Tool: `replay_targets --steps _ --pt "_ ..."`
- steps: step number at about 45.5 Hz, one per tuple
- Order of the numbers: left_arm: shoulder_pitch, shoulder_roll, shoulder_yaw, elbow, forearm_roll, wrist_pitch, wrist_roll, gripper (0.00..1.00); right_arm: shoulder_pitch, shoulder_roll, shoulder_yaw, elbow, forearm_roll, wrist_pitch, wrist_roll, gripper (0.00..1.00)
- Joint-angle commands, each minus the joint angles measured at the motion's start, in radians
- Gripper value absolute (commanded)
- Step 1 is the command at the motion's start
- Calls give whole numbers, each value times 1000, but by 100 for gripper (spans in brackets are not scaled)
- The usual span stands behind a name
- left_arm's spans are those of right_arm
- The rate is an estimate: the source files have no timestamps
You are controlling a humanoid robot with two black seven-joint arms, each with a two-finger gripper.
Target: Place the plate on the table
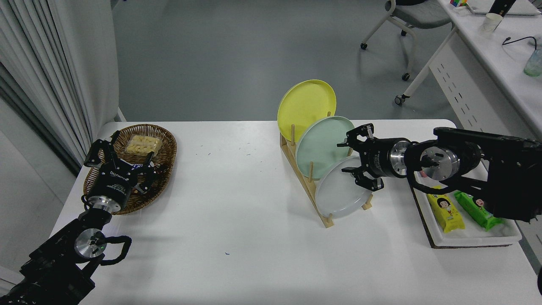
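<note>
From the head view I have the plate [341, 192] standing on edge in the nearest slot of the wooden rack [307, 180], leaning back toward the mint plate [322, 146], with the yellow plate [305, 103] in the farthest slot. The rack sits on the table [237, 220] right of centre. My right gripper [350, 163] comes in from the right edge and points left, its fingers partly open, one above and one below, at the plate's upper right rim (I can't tell whether a fingertip touches the rim or only overlaps it in this view). It grips nothing. My left gripper [118, 163] is parked at the lower left, fingers spread, hanging over the near edge of the wicker basket [165, 148], which holds a pack of pale snacks [144, 145]. At the table's right edge a white tray [465, 239] carries a yellow packet [444, 210] and a green packet [478, 209], lying side by side just under my right arm.
</note>
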Motion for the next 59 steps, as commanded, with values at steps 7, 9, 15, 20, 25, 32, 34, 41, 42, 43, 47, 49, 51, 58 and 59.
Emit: replay_targets --steps 7,9,15,20,25,32,34,41,42,43,47,49,51,58,59 --pt "0 0 0 0 1 0 0 98 0 -32 -1 2 -5 41 0 54" --pt "0 0 0 0 1 0 0 98 0 -34 -1 2 -5 41 0 53" --pt "0 0 0 0 1 0 0 98 -3 -41 -1 2 -5 41 0 53" --pt "0 0 0 0 -1 0 0 98 -11 -40 0 -1 -17 41 0 53" --pt "0 0 0 0 1 0 0 98 -12 -38 2 -3 -20 41 0 50" --pt "0 0 0 0 1 0 0 98 -18 -37 11 -8 -20 35 0 50" --pt "0 0 0 0 1 0 0 98 -21 -37 11 -8 -18 34 0 50" --pt "0 0 0 0 1 0 0 98 -35 -40 19 -12 -17 31 2 50" --pt "0 0 0 0 -1 0 0 98 -37 -40 23 -11 -17 31 2 50" --pt "0 0 0 0 1 0 0 98 -38 -38 30 -11 -17 29 2 50" --pt "0 0 0 0 1 0 0 98 -49 -38 46 -12 -18 24 2 50" --pt "0 0 0 0 -1 0 0 98 -55 -37 56 -12 -18 18 2 49" --pt "0 0 0 0 1 0 0 98 -58 -35 63 -12 -18 15 2 49" --pt "0 0 0 0 1 0 0 98 -70 -32 83 -12 -18 0 2 47" --pt "0 0 0 0 -1 0 0 98 -72 -32 83 -12 -18 -2 2 47"
